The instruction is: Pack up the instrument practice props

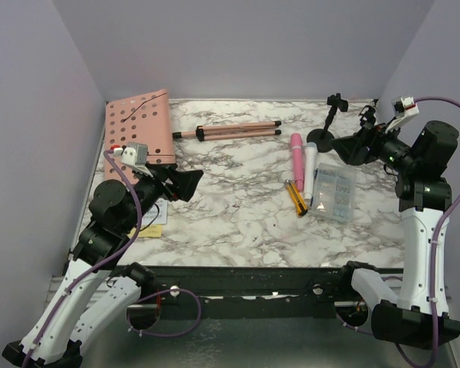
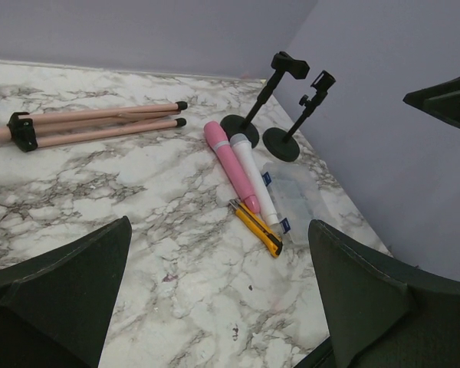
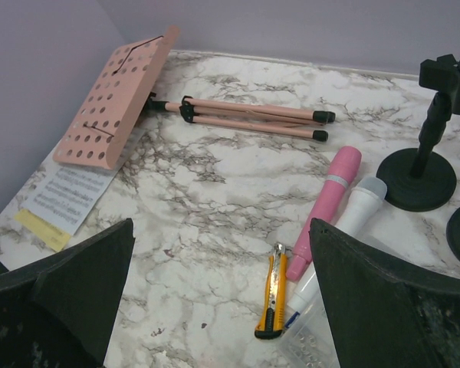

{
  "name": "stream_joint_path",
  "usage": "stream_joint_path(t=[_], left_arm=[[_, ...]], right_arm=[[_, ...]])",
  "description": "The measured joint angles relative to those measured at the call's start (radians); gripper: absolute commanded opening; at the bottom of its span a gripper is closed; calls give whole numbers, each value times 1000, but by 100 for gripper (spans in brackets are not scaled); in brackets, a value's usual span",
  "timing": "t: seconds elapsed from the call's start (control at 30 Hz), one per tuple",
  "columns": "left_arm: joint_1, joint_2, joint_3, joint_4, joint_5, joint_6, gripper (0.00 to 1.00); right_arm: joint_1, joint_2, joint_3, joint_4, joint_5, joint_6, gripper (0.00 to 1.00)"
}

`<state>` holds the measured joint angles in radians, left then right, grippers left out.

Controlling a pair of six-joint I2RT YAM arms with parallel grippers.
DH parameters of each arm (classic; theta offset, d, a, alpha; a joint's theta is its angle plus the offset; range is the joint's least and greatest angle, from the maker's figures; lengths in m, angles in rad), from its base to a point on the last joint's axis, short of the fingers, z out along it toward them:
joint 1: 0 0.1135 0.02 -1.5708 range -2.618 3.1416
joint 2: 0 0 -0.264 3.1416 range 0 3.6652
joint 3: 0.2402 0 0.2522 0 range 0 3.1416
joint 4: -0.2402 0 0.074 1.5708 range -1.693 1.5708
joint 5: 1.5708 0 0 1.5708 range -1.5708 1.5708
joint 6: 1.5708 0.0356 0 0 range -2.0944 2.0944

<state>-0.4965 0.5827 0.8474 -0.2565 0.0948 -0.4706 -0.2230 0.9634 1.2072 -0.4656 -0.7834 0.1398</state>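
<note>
Props lie spread across the marble table (image 1: 238, 222), none inside any container that shows: the pink music stand (image 1: 142, 126) at the far left with its folded legs (image 1: 228, 131) stretching rightward, a sheet of music (image 3: 67, 190) beside its perforated desk, and toward the right a pink microphone (image 1: 297, 162), a white microphone (image 1: 310, 170), a yellow utility knife (image 1: 294, 197), a clear plastic case (image 1: 333, 192) and two black mic stands (image 2: 268, 96). Both arms hang above the table holding nothing; the left gripper (image 1: 176, 184) and the right gripper (image 1: 351, 146) each have their fingers spread wide. Whether packing is starting or between items cannot be told. For whichever slim prop gets picked, a grasp should close across its narrow width near the middle, fingers turned square to its length. Both microphones run near-to-far in the top view, heads toward the far wall for the pink one; the knife slants slightly, and the stand's long axis runs left-right
</note>
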Motion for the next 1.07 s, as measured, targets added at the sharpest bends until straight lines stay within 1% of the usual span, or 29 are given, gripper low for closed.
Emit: stream_joint_path(t=[1.07], left_arm=[[0, -55, -1, 1, 22, -61, 99]], right_arm=[[-1, -20, 2, -31, -42, 17, 99]])
